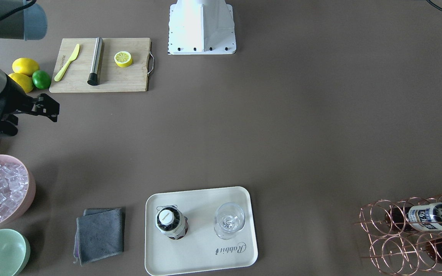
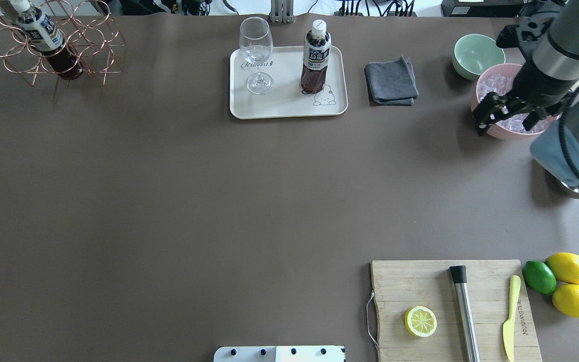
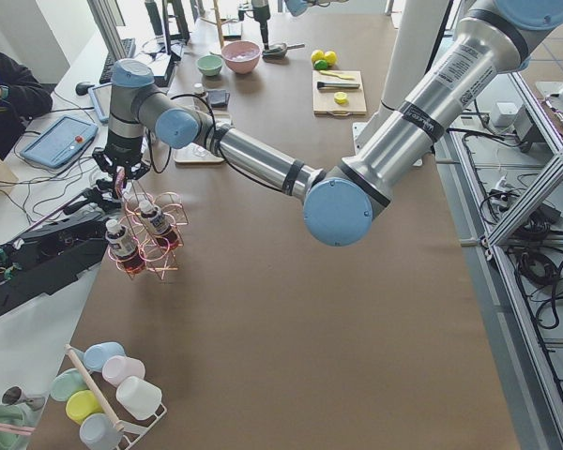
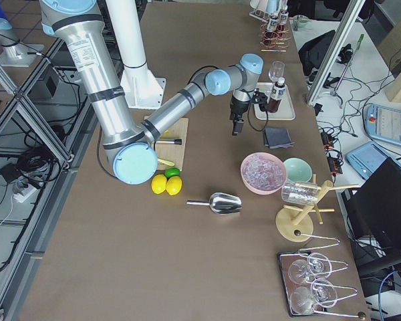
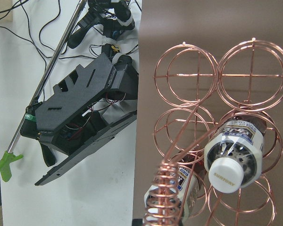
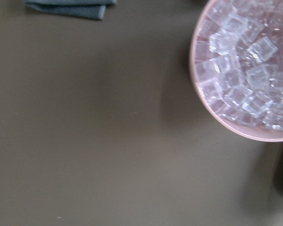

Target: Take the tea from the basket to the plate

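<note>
The brown table (image 2: 169, 201) has the copper wire basket (image 2: 103, 55) at its far left corner and the cream plate (image 2: 249, 108) mid-way along the far edge. One tea bottle (image 2: 314, 60) stands upright on the plate beside a wine glass (image 2: 256, 50), so that transfer looks done. Two like bottles (image 5: 233, 157) lie tilted in the basket's rings and may yet follow. The left gripper (image 3: 122, 178) hangs over the basket; it is nearly closed, gripping something. The right gripper (image 2: 506, 111) hovers by the pink ice bowl (image 2: 495, 131), jaws parted and empty.
</note>
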